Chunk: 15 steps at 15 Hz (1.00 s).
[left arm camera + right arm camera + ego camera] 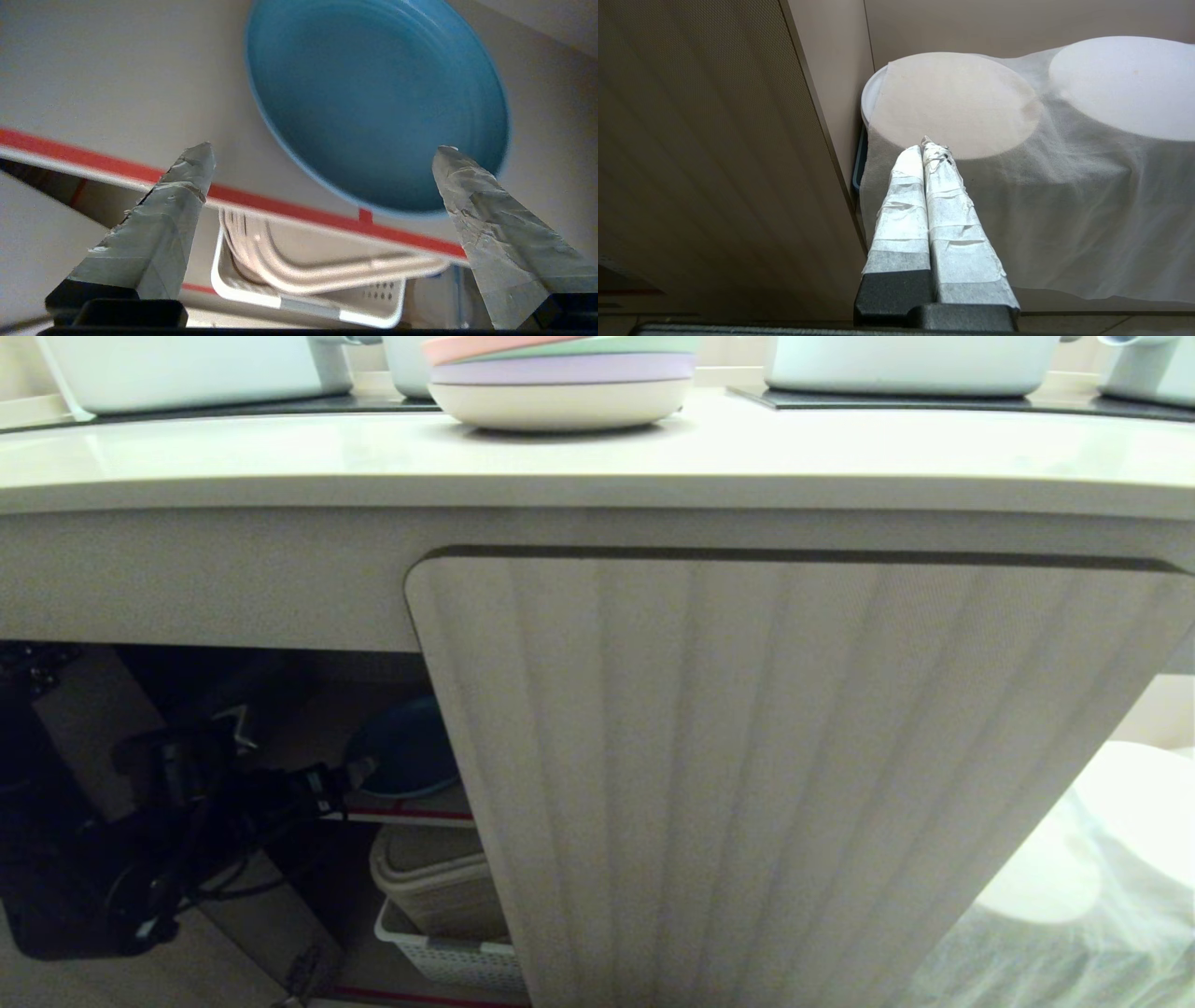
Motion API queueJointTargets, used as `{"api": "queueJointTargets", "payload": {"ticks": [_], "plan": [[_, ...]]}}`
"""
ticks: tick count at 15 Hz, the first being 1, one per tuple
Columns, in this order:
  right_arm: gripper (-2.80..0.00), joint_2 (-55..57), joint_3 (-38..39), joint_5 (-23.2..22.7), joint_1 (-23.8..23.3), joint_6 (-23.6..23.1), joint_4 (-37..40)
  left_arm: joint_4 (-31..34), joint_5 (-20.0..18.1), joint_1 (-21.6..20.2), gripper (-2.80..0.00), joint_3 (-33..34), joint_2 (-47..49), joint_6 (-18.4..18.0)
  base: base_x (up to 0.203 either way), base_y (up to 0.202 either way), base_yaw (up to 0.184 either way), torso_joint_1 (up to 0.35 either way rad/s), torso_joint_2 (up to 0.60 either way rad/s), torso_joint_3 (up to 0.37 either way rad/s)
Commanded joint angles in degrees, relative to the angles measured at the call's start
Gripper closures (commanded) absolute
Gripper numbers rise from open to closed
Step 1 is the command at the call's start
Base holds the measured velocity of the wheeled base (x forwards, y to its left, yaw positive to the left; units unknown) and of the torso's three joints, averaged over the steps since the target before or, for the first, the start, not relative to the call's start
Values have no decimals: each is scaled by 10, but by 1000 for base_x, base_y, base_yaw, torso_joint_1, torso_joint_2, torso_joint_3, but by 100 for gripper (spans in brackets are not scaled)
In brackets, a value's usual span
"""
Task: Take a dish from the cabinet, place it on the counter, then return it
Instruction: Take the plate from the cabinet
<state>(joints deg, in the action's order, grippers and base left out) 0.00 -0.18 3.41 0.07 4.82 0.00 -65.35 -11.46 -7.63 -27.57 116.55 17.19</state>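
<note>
Counter (597, 453): long, smooth cream slab with a rounded front edge, black glass panels inset at the back. On it stands a stack of pastel plates (560, 378), pink on top.

Cabinet (775, 775): beige, door vertically ribbed with rounded corners, closed on the right; the bay to its left stands open. Inside, a shelf (289, 212) edged in red.

Draped cloth (1064, 205): thin, gauzy white, lying over two round forms beside the cabinet.

Basket (308, 298): white perforated plastic, below the shelf, holding nested beige curved-rim pieces.

Dish (378, 102): round, shallow, matte blue with a raised rim, resting on the shelf inside the open bay, its near edge close to the red strip.

Left gripper (322, 154): inside the bay, tape-wrapped tapered fingers spread wide, clear of the dish, nothing between them.

Right gripper (927, 144): beside the ribbed door, over the cloth, taped fingers pressed together, empty.
</note>
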Motion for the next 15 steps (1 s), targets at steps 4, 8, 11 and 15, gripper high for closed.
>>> {"api": "queueJointTargets", "payload": {"ticks": [4,8,11,15], "plan": [[0,0,0,0,0,0,0,-4,0,1,-280,-45,31,0,0,0,0,0,0,0],[0,0,0,0,0,0,0,-4,0,3,-280,-58,36,-1,0,0,0,0,0,0],[0,0,0,0,0,0,0,-4,-1,3,-280,-58,37,-7,0,0,0,0,0,0],[0,0,0,0,0,0,0,-4,-4,3,-280,-60,41,-37,0,0,0,0,0,0]]}}
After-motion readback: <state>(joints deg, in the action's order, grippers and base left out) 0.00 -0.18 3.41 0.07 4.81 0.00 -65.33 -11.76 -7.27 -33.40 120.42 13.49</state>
